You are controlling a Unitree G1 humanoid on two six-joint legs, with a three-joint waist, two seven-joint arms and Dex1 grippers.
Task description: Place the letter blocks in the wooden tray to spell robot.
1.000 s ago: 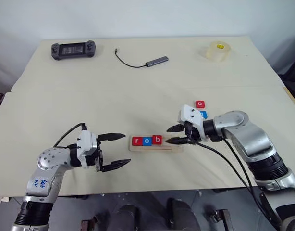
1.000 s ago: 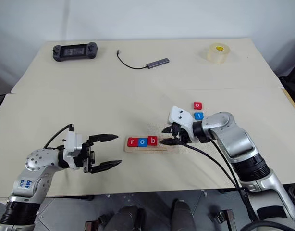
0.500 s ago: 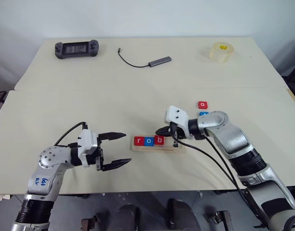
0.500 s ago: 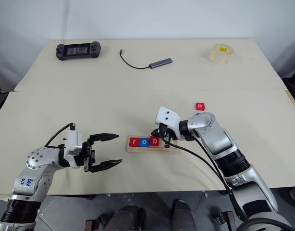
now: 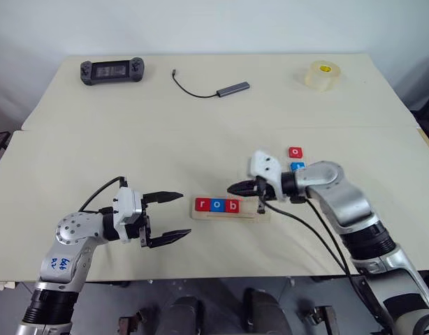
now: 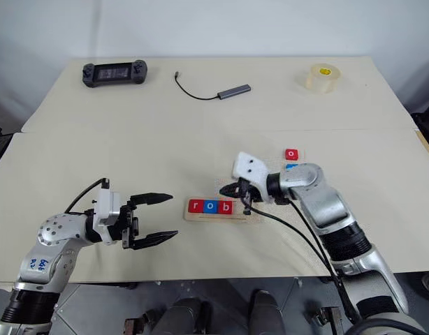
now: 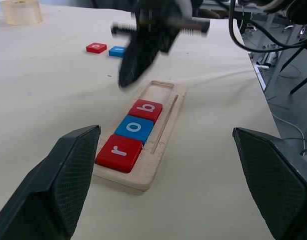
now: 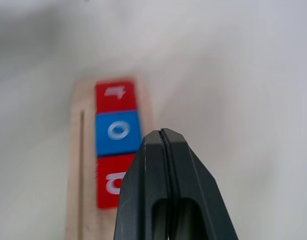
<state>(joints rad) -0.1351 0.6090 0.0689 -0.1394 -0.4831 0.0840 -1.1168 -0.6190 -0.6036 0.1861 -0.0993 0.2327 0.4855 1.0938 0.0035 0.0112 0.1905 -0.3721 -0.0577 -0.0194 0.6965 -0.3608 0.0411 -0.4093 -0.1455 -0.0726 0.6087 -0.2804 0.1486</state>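
— 3 letter blocks sit in the wooden tray (image 5: 228, 211), low and just right of center: red r (image 5: 201, 205), blue o (image 5: 216, 206), red b (image 5: 232, 206), touching in a row at its left end. The tray's right part is bare.

— What changed over the last second?

— The right claw (image 5: 235, 189) had its fingers apart at the tray's right end; now they are pressed together, gripping nothing, with the tips just above the b block. Half a second ago that arm reached further left; it has drawn back to the right since.

— The left one?

— The left claw (image 5: 170, 218) has stayed at lower left, fingers spread wide, empty.

— The other blocks?

— A red o (image 5: 295, 152) and a blue block (image 5: 297, 167) lie on the counter (image 5: 200, 132), right of center, beyond the right arm.
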